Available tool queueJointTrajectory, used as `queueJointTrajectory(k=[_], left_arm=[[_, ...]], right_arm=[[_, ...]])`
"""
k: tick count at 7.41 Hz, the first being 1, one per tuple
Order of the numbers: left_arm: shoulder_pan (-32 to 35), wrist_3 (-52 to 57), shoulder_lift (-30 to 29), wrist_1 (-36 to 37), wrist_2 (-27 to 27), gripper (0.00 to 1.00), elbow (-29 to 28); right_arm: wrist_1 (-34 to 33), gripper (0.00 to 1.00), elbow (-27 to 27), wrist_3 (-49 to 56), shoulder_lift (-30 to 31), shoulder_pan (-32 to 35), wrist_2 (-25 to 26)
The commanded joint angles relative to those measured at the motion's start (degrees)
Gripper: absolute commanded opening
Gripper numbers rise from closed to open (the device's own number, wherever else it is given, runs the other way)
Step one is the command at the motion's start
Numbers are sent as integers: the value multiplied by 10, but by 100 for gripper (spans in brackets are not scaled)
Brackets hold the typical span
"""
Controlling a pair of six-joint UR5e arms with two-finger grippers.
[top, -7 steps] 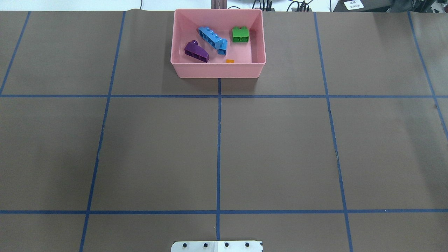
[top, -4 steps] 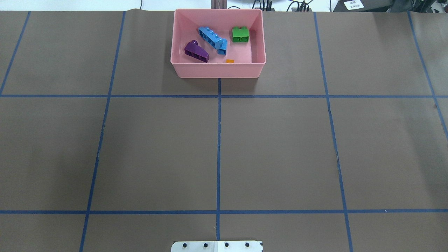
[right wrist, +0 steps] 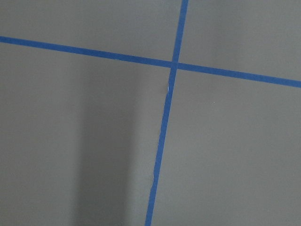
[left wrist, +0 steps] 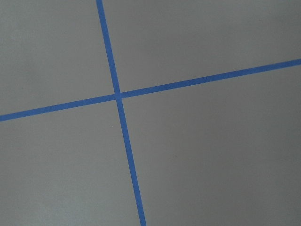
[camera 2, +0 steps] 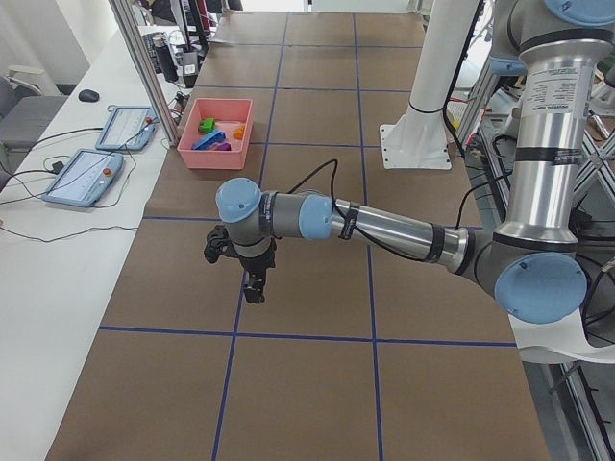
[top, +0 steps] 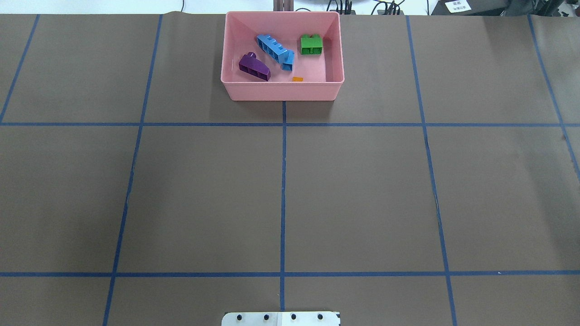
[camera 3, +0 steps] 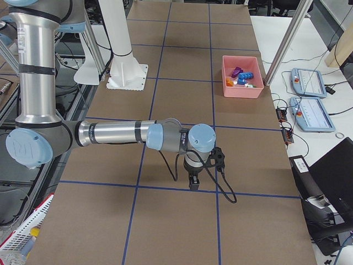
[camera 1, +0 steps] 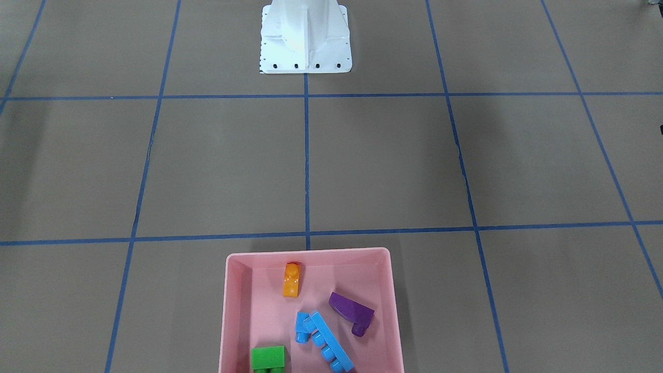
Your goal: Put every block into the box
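Left gripper (camera 2: 253, 288) and right gripper (camera 3: 193, 181) each show only in a side view, so you cannot tell whether their fingers are apart or together.

Front-facing view: one pink box (camera 1: 226, 311) sits at the bottom edge on the brown tabletop (camera 1: 388, 155). You can count five blocks inside it. There is one orange block (camera 1: 292, 280) by the wall nearest the robot, one purple block (camera 1: 351, 310), and one long blue block (camera 1: 331, 344). One small blue block (camera 1: 302, 324) touches the long blue block, and one green block (camera 1: 268, 357) is cut by the frame edge. Blue tape lines (camera 1: 306, 155) divide the tabletop into squares. One white robot base (camera 1: 305, 36) stands at the top.

Overhead view: the box lies at the far edge, centre. The orange block is only a sliver behind the near wall.

Left side view: the near arm reaches out low. Its gripper points down above the tabletop, well apart from the box. Two handheld screens (camera 2: 123, 125) lie on a white bench beside the tabletop.

Right side view: the near arm's gripper also points down above the tabletop, near a tape line, well apart from the box.

Wrist views: each shows bare tabletop with one crossing of two tape lines.
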State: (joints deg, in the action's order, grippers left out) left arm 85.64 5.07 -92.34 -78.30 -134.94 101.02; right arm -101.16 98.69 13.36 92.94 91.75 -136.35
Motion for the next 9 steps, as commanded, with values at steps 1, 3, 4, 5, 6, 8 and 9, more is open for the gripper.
queueJointTrajectory(k=[1, 3, 4, 5, 6, 8, 9], left_arm=[[1, -2, 1, 2, 0, 100, 6], [0, -2, -3, 2, 1, 100, 11], [1, -2, -2, 2, 1, 100, 12], [1, -2, -1, 2, 0, 100, 12], [1, -2, -4, 2, 1, 100, 12], [1, -1, -5, 2, 1, 100, 16], [0, -2, -6, 2, 1, 100, 17]], right_arm=[[2, 100, 4, -1, -3, 0, 10], [3, 100, 5, 0, -5, 0, 19], [3, 100, 5, 2, -7, 0, 17], [3, 100, 8, 4, -7, 0, 7], [4, 100, 14, 6, -4, 0, 6], [4, 100, 18, 6, -7, 0, 6], [3, 100, 22, 6, -7, 1, 6]])
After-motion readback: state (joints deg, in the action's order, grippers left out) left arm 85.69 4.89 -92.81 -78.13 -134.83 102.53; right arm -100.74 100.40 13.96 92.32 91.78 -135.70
